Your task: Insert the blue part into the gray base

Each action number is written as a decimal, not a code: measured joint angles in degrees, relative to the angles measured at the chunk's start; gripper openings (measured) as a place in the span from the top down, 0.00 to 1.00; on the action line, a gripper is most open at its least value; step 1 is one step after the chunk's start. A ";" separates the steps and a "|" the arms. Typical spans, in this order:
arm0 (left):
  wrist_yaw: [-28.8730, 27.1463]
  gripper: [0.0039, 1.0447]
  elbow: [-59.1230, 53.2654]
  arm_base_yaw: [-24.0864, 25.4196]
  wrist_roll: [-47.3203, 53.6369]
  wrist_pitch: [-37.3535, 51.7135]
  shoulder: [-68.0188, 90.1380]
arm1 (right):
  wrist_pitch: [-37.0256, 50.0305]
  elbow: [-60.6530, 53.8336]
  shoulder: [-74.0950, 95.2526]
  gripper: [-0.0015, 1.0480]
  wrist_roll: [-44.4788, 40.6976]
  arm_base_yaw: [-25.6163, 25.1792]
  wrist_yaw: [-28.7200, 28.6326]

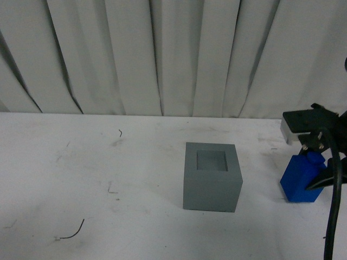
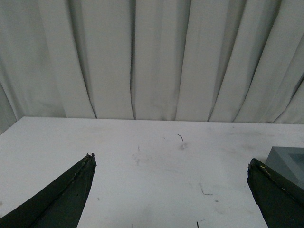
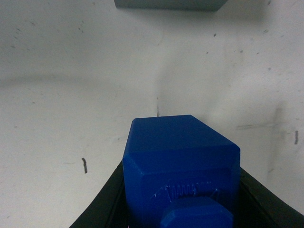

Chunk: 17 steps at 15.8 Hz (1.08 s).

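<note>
The gray base stands on the white table, its square recess facing up. To its right, my right gripper is shut on the blue part, which sits low at the table surface. In the right wrist view the blue part fills the space between the black fingers, its stud knob toward the camera, and an edge of the gray base shows beyond it. My left gripper is open with nothing between its fingers; a corner of the gray base shows by one finger.
A white pleated curtain hangs behind the table. The white tabletop carries scuffs and small dark marks. A black cable runs down from the right arm.
</note>
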 joint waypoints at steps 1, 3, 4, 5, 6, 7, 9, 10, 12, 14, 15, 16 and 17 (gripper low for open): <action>0.00 0.06 0.00 0.00 0.00 0.00 0.00 | -2.84 1.33 -1.77 0.55 0.20 0.00 -0.81; 0.00 0.06 0.00 0.00 0.00 0.00 0.00 | -8.31 6.54 -5.11 0.55 0.42 0.17 -2.73; 0.00 0.06 0.00 0.00 0.00 0.00 0.00 | -10.10 8.72 -6.21 0.55 0.50 0.87 -2.91; 0.02 0.06 0.00 0.00 0.00 0.00 0.00 | -12.55 10.71 -6.75 0.55 0.96 2.08 -3.04; 0.00 0.06 0.00 0.00 0.00 0.00 0.00 | -13.73 11.74 -6.99 0.55 1.51 3.48 -3.74; 0.00 0.06 0.00 0.00 0.00 0.00 0.00 | -14.23 11.85 -6.99 0.55 1.95 4.52 -3.91; 0.00 0.06 0.00 0.00 0.00 0.00 0.00 | -14.71 11.80 -6.97 0.55 2.99 6.19 -3.80; 0.00 0.06 0.00 0.00 0.00 0.00 0.00 | -14.82 11.80 -6.97 0.55 3.67 7.26 -3.72; 0.00 0.06 0.00 0.00 0.00 0.00 0.00 | -15.17 12.39 -6.05 0.55 5.25 9.29 -3.52; 0.00 0.06 0.00 0.00 0.00 0.00 0.00 | -15.52 14.53 -3.48 0.55 6.88 12.26 -3.21; 0.00 0.06 0.00 0.00 0.00 0.00 0.00 | -15.91 15.96 -2.21 0.55 7.78 13.62 -2.78; 0.00 0.06 0.00 0.00 0.00 0.00 0.00 | -16.00 16.98 -1.09 0.55 8.46 14.78 -2.69; 0.02 0.06 0.00 0.00 0.00 0.00 0.00 | -16.17 17.90 -0.13 0.55 9.11 15.74 -2.45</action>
